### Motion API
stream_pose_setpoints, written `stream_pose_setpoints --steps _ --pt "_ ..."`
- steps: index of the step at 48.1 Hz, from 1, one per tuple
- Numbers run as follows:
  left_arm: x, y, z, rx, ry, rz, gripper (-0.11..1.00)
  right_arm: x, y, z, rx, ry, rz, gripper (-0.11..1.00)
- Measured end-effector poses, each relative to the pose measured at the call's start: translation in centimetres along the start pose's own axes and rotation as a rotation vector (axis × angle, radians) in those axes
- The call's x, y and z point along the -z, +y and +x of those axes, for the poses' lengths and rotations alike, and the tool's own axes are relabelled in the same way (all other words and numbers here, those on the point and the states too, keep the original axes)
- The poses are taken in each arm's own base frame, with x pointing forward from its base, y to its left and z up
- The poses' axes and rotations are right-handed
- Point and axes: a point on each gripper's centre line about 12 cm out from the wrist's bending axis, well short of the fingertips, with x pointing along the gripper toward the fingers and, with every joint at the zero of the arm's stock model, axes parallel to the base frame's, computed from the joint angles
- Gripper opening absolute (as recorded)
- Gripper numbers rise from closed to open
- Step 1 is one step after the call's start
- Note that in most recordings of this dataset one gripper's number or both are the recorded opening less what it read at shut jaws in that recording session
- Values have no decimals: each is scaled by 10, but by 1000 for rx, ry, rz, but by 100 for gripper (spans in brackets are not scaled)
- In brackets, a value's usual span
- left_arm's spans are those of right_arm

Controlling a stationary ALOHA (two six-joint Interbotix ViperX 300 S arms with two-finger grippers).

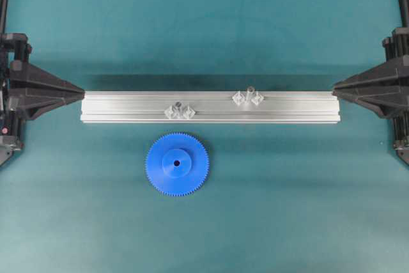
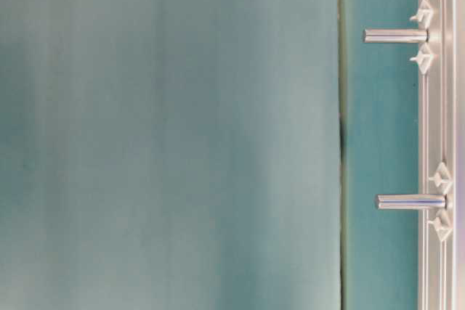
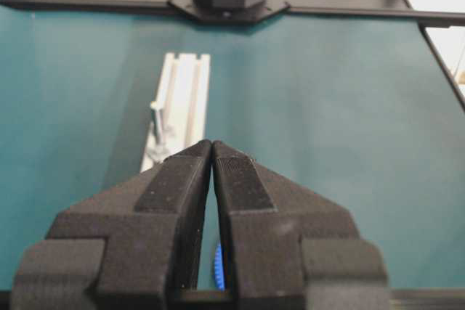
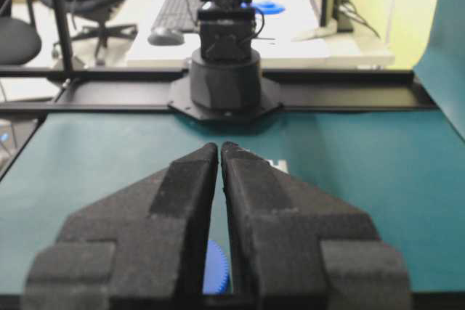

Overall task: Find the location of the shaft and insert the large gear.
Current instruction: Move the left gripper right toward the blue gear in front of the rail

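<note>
While both arms wait at the two sides of the overhead view, no part of the job has begun. The large gear [image 1: 177,163] lies flat on the green table [image 1: 307,209], a bit left of the middle and low in the frame. It is just below the aluminium rail [image 1: 287,110] and does not touch it. Nothing holds it.

The left gripper [image 1: 82,93] sits at the left end of the rail. Its jaws are pressed together at the tips, with nothing between them. The right gripper [image 1: 333,86] sits at the right end. Its jaws are nearly together too, with only a thin slit, and it is empty as well.

Two little metal pins stand on the rail. The shaft [image 1: 249,93] looks like the one right of the middle, with a clear diamond mount on each side and a gap between them. The other pin [image 1: 179,107] is further left, and its clear mounts sit close together. The two look much alike, so I am not fully sure.

I think the step now is finding the right pin and going for the gear. Next, one gripper must open wide, come down over the gear and pinch it. The gear lies flat, so that may be hard. Then the small hole in the hub must line up with the thin shaft.
</note>
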Motion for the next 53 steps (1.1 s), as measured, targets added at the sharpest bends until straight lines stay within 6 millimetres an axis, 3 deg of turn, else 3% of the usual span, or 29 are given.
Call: stream_pose_setpoints --steps 3,6,12,22,35,53 --pt "4 -1 2 7 17 -11 6 2 0 0 0 6 1 15" --pt "11 -2 6 12 52 -22 -1 6 -1 -2 5 29 10 8" --pt "20 -4 18 19 118 -26 -1 11 -1 -7 6 87 33 1" --pt "35 -16 47 59 285 -48 -1 20 -1 -17 10 201 41 1" --pt "68 -29 88 64 539 -106 -1 36 -5 -23 33 352 47 1" --pt "118 -48 139 82 749 -94 -1 46 -8 -27 58 440 60 1"
